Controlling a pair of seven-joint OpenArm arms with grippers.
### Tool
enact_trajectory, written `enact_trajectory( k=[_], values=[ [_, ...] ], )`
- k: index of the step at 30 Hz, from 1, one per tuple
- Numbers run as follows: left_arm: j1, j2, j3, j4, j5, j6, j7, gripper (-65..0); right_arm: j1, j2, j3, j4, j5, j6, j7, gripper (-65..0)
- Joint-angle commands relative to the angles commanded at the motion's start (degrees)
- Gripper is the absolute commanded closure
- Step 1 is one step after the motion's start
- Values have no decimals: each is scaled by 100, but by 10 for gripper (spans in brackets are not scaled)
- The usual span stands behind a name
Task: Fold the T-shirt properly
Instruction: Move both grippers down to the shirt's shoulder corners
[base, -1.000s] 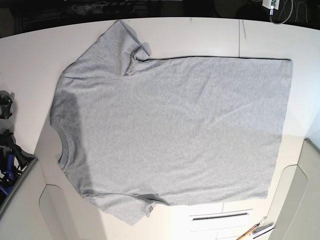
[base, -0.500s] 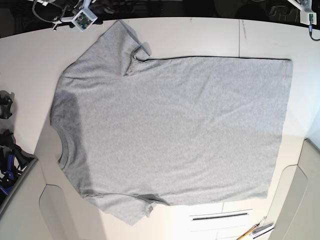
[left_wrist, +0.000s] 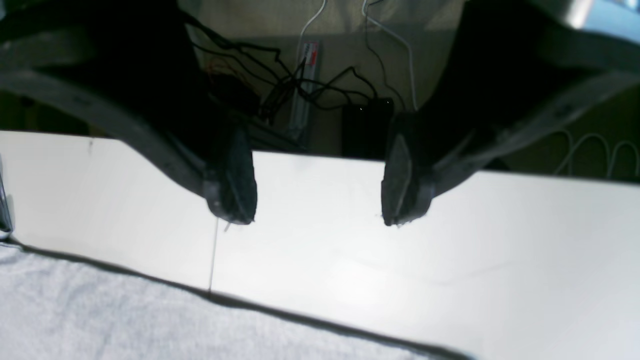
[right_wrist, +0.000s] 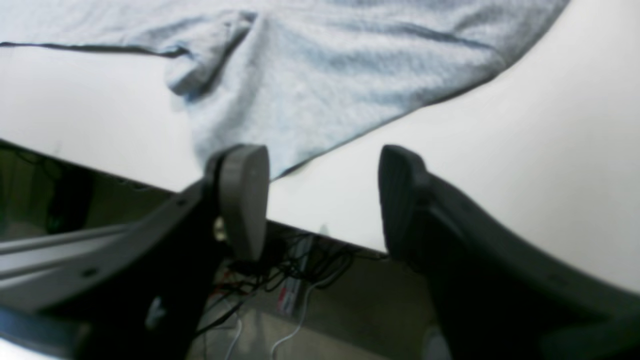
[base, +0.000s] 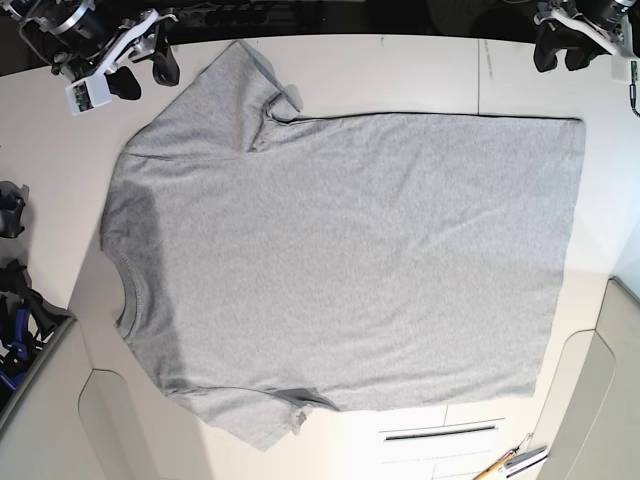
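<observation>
We see the grey T-shirt (base: 350, 260) lying spread out on the white table (base: 400, 75). Our right hand (base: 148, 75) is wide apart, near the T-shirt's top left sleeve. Our left hand (base: 560, 55), also apart, is above the T-shirt's top right corner in the base view.

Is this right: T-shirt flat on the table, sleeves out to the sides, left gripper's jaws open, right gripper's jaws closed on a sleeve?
Not quite: the right gripper is open and holds nothing, its jaws apart in the right wrist view. The rest stands.
</observation>
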Motion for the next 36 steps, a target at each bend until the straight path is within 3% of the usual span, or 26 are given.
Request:
enact_trajectory(
  k=[7, 10, 12, 17, 23, 33, 36],
  values=[
    [-348, -133, -13, -81, 94, 17, 2, -435, 334, -122, -2, -787, 2, 2, 9, -345],
    [-584, -229, -138, -227, 118, 22, 2, -456, 426, -195, -2, -955, 39, 157, -15, -345],
    [-756, -337, -247, -404, 116, 155, 4, -456, 439, -201, 0, -992, 109, 177, -13, -345],
    [-1320, -562, -282, -1296, 114, 168, 2, -457, 525, -216, -2, -1058, 131, 197, 7, -345],
    [-1574, -603, -278, -1853, 92, 166, -17, -457, 612, -299, -2, -1126, 212, 201, 7, -345],
    [-1672, -597, -275, -1897, -7, 166, 4, -456, 612, -304, -2, -1126, 214, 197, 26, -345],
    [-1674, -595, -275, -1897, -20, 164, 4, -456, 612, -461, -2, -1126, 210, 197, 24, -345]
  ],
)
